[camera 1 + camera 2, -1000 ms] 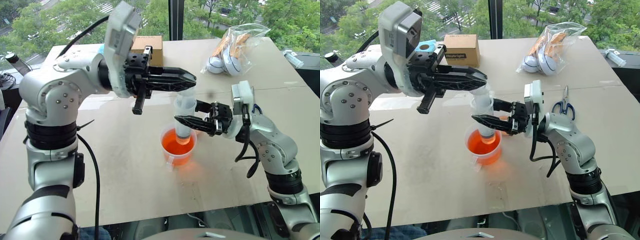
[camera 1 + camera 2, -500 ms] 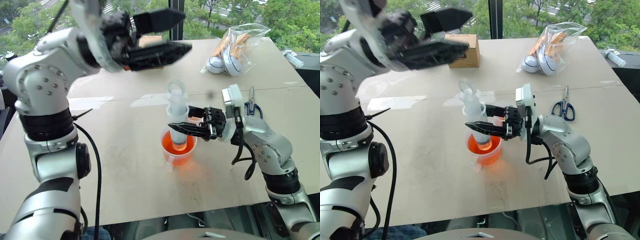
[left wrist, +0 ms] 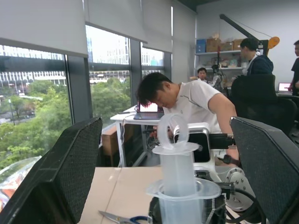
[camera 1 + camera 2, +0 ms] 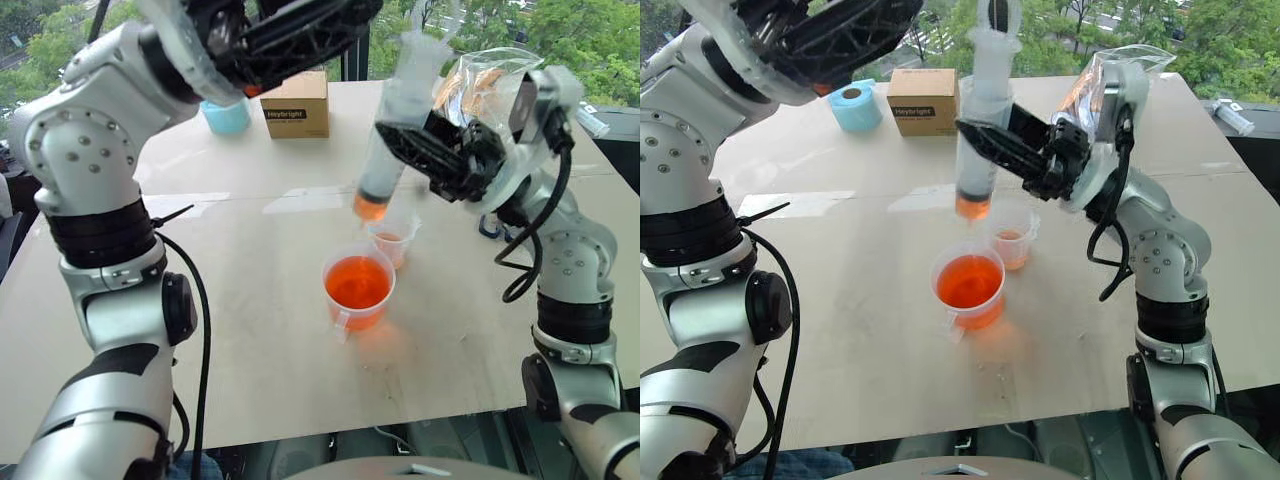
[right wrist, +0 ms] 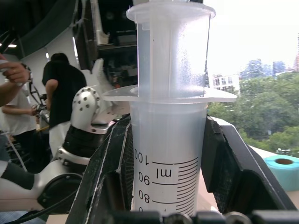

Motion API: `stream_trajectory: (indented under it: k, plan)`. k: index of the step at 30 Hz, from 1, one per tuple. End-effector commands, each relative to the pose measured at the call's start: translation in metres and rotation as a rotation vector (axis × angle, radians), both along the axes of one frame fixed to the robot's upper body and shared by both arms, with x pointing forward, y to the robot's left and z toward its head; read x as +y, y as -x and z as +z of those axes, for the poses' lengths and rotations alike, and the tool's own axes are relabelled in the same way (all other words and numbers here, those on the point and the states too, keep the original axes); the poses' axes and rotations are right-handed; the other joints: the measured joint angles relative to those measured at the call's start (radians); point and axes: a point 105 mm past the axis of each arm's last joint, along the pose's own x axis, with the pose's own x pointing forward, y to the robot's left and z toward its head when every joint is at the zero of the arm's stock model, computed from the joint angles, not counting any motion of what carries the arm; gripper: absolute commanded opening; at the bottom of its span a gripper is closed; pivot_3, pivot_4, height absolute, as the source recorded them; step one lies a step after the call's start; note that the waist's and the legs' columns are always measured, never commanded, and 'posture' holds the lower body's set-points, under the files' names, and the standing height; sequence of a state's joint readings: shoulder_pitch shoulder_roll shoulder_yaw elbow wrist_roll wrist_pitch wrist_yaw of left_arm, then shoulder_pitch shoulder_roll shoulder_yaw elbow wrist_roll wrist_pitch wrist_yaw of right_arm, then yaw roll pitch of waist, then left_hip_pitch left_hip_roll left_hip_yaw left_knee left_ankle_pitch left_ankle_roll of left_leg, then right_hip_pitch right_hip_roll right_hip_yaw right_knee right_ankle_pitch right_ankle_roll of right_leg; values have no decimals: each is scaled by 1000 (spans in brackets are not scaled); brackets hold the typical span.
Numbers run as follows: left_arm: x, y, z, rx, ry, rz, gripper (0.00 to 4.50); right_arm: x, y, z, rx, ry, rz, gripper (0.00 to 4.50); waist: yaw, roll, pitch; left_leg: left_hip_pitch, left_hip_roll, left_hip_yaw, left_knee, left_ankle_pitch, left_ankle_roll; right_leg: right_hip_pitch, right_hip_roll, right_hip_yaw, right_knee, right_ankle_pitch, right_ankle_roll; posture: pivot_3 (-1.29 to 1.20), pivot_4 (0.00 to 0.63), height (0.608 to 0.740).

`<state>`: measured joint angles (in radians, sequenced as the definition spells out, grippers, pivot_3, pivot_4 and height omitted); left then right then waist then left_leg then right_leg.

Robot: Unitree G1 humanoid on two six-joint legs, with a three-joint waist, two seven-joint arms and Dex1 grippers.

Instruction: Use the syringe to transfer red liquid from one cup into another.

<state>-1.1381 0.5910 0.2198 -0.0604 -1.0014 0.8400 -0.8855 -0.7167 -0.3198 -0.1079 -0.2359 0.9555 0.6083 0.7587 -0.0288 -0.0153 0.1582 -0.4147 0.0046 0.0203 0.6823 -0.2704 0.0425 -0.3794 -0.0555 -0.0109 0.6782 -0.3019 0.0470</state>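
**Syringe is up out of the handled cup, left gripper has let go**

So compared to a second ago, your right gripper (image 4: 985, 150) has hauled the syringe (image 4: 978, 140) clear of the wide handled cup (image 4: 968, 290). Back then the tip was sitting down in the red liquid (image 4: 968, 281); now the syringe hangs in the upper middle of the head views, tilted a bit, with an orange-red slug of liquid at its lower end. Its tip sits just above and between the two cups, touching neither. The right fingers are clamped tight on the barrel, and you can see that up close in the right wrist view, black pads on both sides of the printed scale.

Your left gripper (image 4: 300, 30) was pinched at the plunger top a second ago. Now it's spread wide and has gone up to the top left of the frame, well apart from the syringe. The left wrist view shows both fingers (image 3: 70, 172) far apart with the plunger ring between them, untouched.

The handled cup stays at frame center on the table (image 4: 840, 330), still holding plenty of liquid. The smaller cup (image 4: 1011, 237) is just beside it, up and right, only faintly orange at the base.
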Motion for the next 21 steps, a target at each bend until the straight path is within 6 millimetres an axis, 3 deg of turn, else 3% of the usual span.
stream_trajectory:
  k: [1, 9, 13, 21]
  plan:
    - [-7, 0, 9, -46, 29, 10, 4419, -16, -13, 3, -59, 11, -103, 1530, 1, 0, 0, 0, 0, 0, 0, 0, 0, 0, 0, 0, 0, 0, 0, 0, 150, 740]
    - [-31, -12, -15, 12, -41, -48, 4419, -15, -39, -33, -92, 117, -233, 1530, 9, 0, 0, 0, 0, 1, -1, 0, 0, -1, 1, 1, 0, 0, 0, 0, 150, 740]
    - [-34, -22, -31, 28, -102, -38, 4419, -16, -40, -38, -105, 129, -236, 1530, 10, 0, 0, -1, 0, 1, -1, 0, 0, -1, 1, 1, 0, 0, 0, 0, 150, 740]
    - [-40, -38, -41, 53, -127, -32, 4419, -15, -37, -41, -128, 144, -226, 1530, 13, 0, 0, -1, 0, 1, 0, 0, 0, -1, 1, 0, 0, 0, 0, 0, 150, 740]
